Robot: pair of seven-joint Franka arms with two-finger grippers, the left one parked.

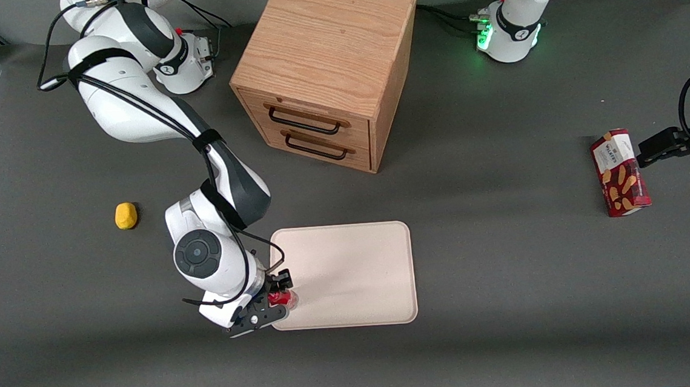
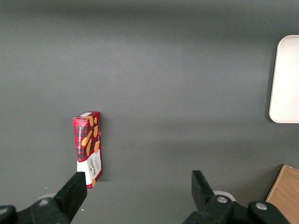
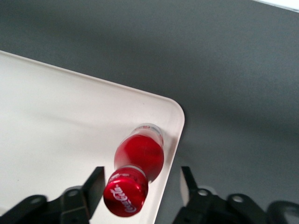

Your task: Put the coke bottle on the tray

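A small yellow lump (image 1: 126,215) lies on the table toward the working arm's end. The gripper (image 3: 140,186) hangs over the tray's (image 1: 349,260) near corner, fingers spread wide and gripping nothing. The coke bottle (image 3: 139,161) stands between them on the tray, by the rim.

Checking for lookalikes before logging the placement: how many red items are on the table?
2: the coke bottle stands on the tray near its corner, between the open gripper fingers; the red snack box lies toward the parked arm's end.
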